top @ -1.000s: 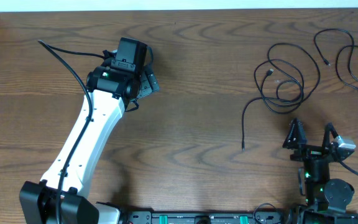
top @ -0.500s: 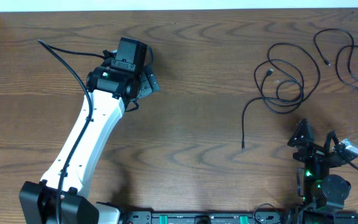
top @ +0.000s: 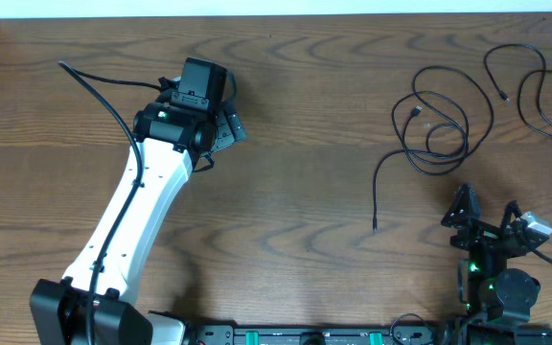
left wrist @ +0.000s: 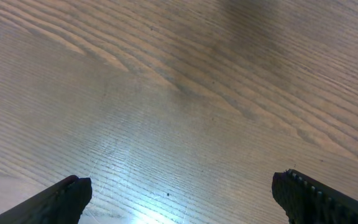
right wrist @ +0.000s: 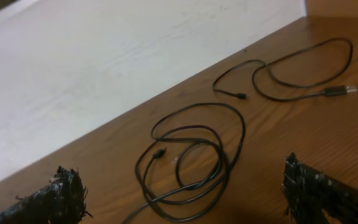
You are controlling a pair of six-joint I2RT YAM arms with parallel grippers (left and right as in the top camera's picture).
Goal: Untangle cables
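The right gripper (top: pixel 489 213), jaws wide and empty, has twisted slightly and drawn back toward 6 o'clock, the cables (top: pixel 466 129) lying unmoved at its 12 o'clock, the left gripper (left wrist: pixel 182 186) unchanged, also wide.

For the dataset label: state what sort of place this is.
Likely a robotics lab workbench: a brown wood-grain tabletop, a white-shelled left robot arm and a black right arm mounted at its near edge, and thin black cables laid loose.

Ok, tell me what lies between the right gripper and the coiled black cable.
Only bare wooden table lies between the right gripper and the coiled black cable; the right wrist view shows it.
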